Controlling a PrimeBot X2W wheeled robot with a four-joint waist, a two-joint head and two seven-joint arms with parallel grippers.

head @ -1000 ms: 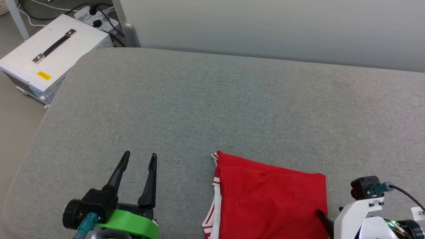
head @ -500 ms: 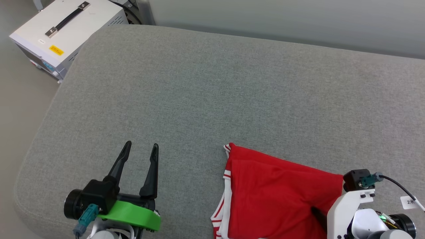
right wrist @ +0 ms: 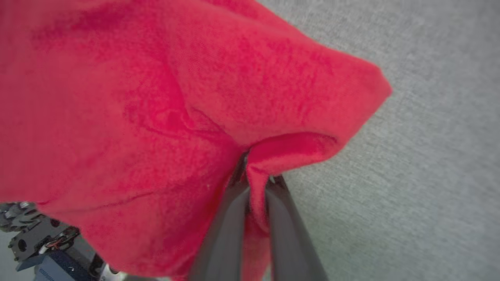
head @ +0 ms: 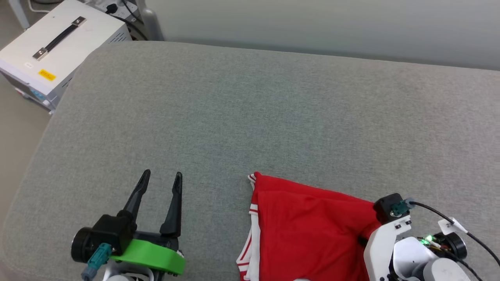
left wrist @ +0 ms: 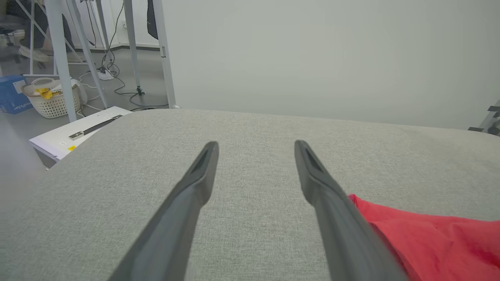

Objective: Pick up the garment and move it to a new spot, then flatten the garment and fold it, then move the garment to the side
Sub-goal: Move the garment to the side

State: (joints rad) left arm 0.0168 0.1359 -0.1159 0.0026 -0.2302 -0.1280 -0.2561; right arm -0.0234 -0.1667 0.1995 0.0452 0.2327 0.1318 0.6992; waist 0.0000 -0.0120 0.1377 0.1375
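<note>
The garment (head: 308,230) is a red folded jersey with white-striped trim along its left edge, lying on the grey cushion at the lower right of the head view. My right gripper (right wrist: 254,171) is shut on a fold of the garment (right wrist: 164,89) near its right edge, and the red cloth bunches up between the two fingers. In the head view its white wrist covers the fingers. My left gripper (head: 161,177) hovers open over bare cushion to the left of the garment. The left wrist view has the open fingers (left wrist: 203,171) with the garment's corner (left wrist: 429,238) at the lower right.
The grey cushion (head: 242,113) stretches wide behind and left of the garment. A white case (head: 50,47) with a black handle stands on the floor past the cushion's far left corner. A pale wall runs along the back edge.
My right gripper has shut on the garment's right edge and the cloth there has bunched up. The left gripper has stayed open. The head camera has shifted.
</note>
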